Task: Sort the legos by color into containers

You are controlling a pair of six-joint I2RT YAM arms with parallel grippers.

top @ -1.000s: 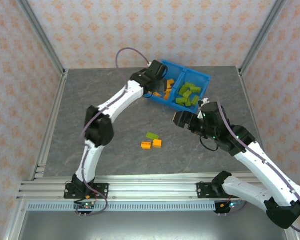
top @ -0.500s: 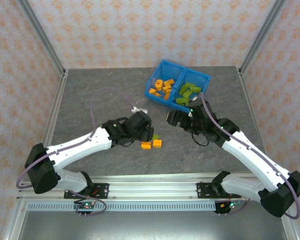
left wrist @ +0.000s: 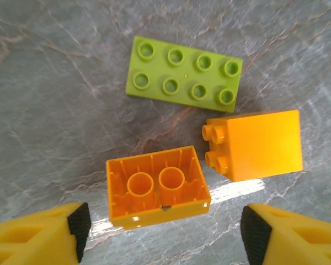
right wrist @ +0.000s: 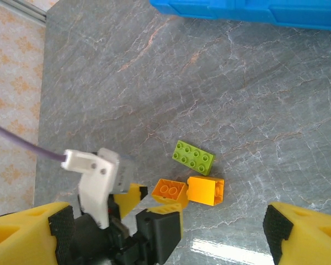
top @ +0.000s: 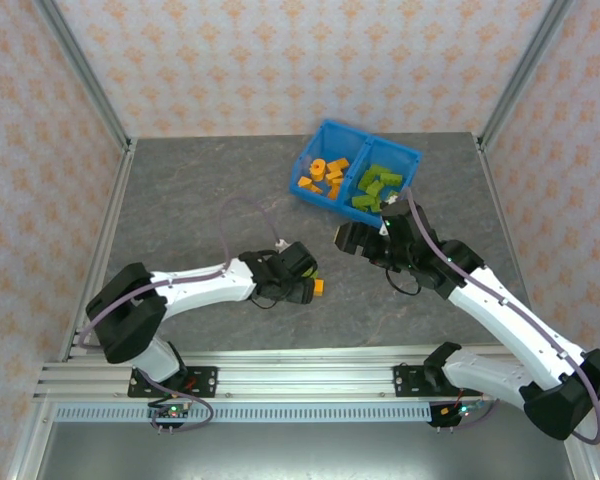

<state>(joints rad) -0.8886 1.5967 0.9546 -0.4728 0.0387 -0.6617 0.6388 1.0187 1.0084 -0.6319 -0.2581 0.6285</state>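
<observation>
Three bricks are left on the table. An upturned orange brick (left wrist: 157,187) lies hollow side up; a second orange brick (left wrist: 256,144) lies on its side just beside it, and a flat green brick (left wrist: 183,73) lies just beyond it. The left gripper (left wrist: 165,227) straddles the upturned brick with its jaws released, a gap on each side and nothing held. The right gripper (right wrist: 168,227) hangs higher, off to the side of the upturned brick, spread wide and empty. The blue bin (top: 320,200) sits well beyond that brick, with orange pieces (top: 325,175) in one half and green pieces (top: 380,185) in the other.

The likely trouble is the second orange brick. It sits so near the upturned one that a closing finger may catch it, shoving it away or wedging both together. With both arms over the table, they could also knock each other.

A second ago the left gripper was at the bin's orange half. It has since swung back and come down over the upturned brick. The right gripper has barely shifted, and the three bricks have not moved.
</observation>
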